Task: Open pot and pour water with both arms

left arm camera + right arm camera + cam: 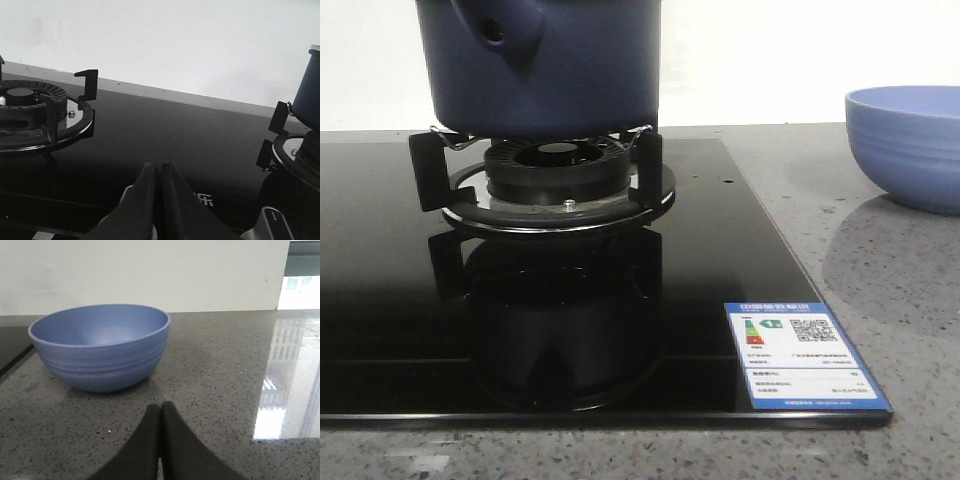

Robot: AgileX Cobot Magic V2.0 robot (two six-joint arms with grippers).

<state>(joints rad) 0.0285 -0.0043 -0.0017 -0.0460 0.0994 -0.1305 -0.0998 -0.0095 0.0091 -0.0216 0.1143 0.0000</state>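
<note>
The dark navy pot (pixel 545 65) stands on the burner's black pot supports (pixel 425 170), its stubby handle with a round hole (pixel 495 30) facing me; its top is cut off by the frame. A slice of its side shows in the left wrist view (pixel 309 95). My left gripper (pixel 158 165) is shut and empty above the black glass cooktop (pixel 165 130), between the two burners. My right gripper (pixel 160 407) is shut and empty over the grey counter, a short way in front of the light-blue ribbed bowl (pixel 100 345). Neither gripper shows in the front view.
The light-blue bowl (pixel 910 145) sits on the speckled counter (pixel 880 290) to the right of the cooktop. A second burner (pixel 30 107) with upright supports lies on the cooktop's left. A blue energy label (pixel 798 352) is stuck at the cooktop's front right corner.
</note>
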